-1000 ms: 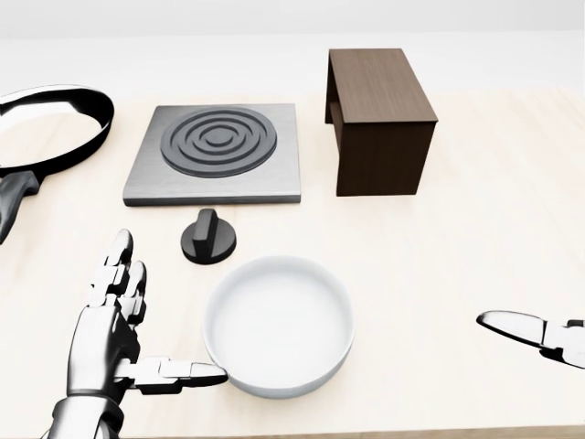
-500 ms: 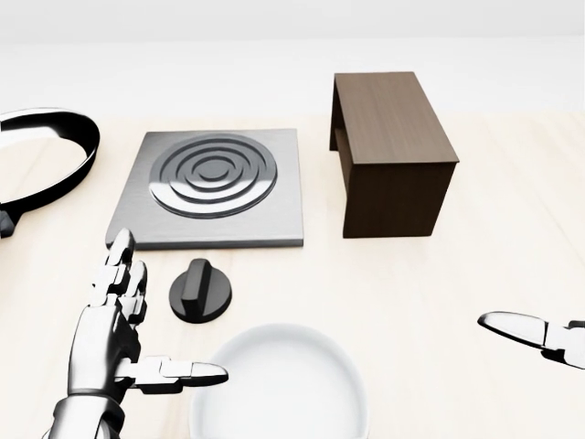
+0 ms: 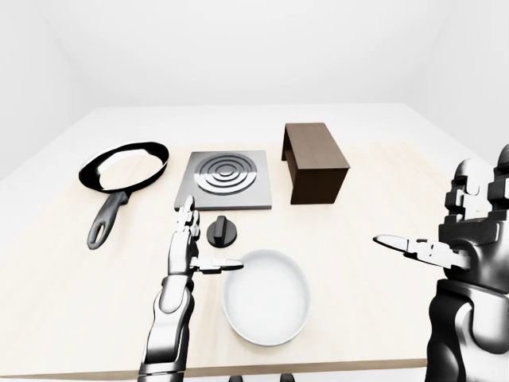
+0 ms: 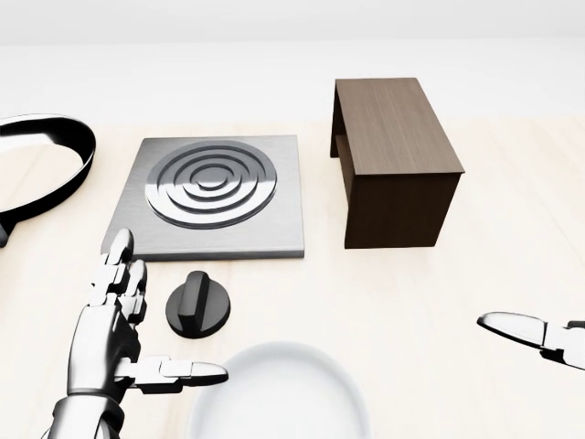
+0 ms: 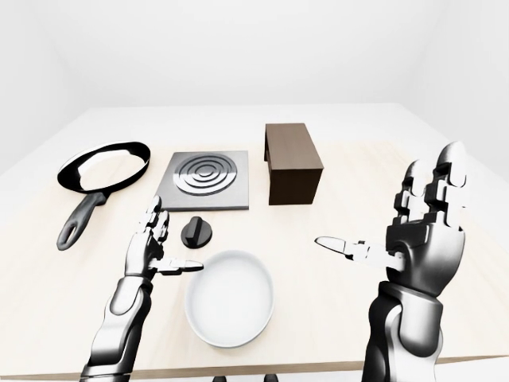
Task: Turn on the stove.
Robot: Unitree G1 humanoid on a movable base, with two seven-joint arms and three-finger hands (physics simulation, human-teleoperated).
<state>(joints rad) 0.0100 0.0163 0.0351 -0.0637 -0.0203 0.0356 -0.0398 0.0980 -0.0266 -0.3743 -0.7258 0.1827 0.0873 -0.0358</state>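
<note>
Both hands are released and hold nothing. Left hand (image 4: 114,343) stands with fingers spread, thumb pointing to the view's right, just left of the black knob (image 4: 198,306) and not touching it. Right hand (image 5: 425,231) is raised, well apart. On the table (image 4: 475,311), the knob lies between the stove (image 4: 212,197) and the white bowl (image 3: 266,296). Its ridge runs nearly up-down in the head view, slightly tilted.
</note>
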